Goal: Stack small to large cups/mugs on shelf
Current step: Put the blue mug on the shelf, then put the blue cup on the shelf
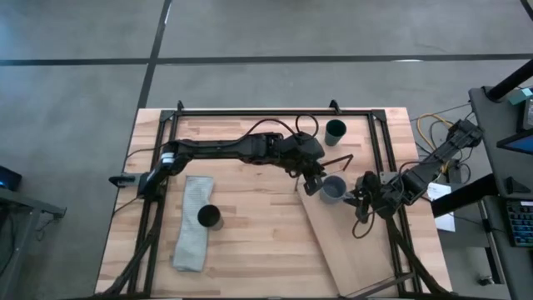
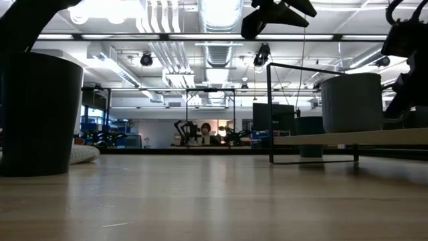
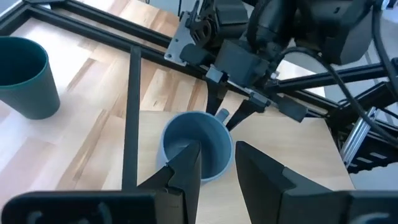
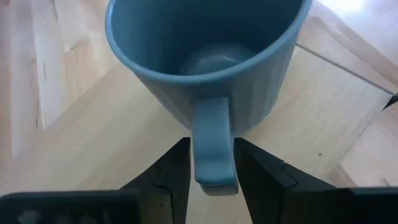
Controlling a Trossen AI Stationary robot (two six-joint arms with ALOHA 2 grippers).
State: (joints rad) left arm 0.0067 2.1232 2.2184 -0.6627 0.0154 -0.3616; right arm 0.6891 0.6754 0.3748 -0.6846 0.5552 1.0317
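The blue-grey mug (image 1: 333,189) stands upright on the far end of the pale wooden shelf (image 1: 360,250), its handle toward the table's right. My right gripper (image 4: 211,144) is shut on that handle. My left gripper (image 1: 313,185) hangs open just above and left of the mug; in the low view the left gripper (image 2: 274,17) is well clear above the mug (image 2: 351,100). The dark teal cup (image 1: 335,130) stands on the tabletop near the far edge. The black cup (image 1: 208,217) stands beside the grey cloth (image 1: 191,223) at the left. My right gripper pinches the mug's side handle (image 4: 214,124) between its two fingers (image 4: 177,168), one on each flat side. It comes from the table's right, slanting down. The mug sits upright with its base on the shelf board (image 2: 348,137).
The shelf lies slanting from the table's middle toward the near right corner, with a thin dark wire frame (image 2: 271,114) at its far end. A black metal rail frame (image 1: 275,112) borders the table. Bare board stretches toward the near end of the shelf.
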